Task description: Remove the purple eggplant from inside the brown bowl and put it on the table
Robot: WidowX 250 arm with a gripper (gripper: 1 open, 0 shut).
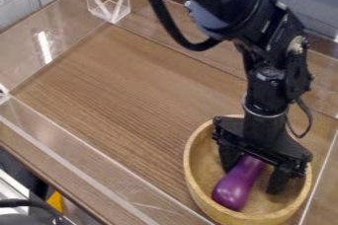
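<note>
The end effector (260, 168) stands spread wide over the purple eggplant (242, 182) in the brown bowl (201, 175). The eggplant looks light, rigid and glossy, so probably slippery; gripping across its thicker middle seems safest.

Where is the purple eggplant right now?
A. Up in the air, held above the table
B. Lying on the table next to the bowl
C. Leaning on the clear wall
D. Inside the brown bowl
D. The eggplant lies inside the bowl, with the open end effector lowered around its upper end, not out on the table.
</note>
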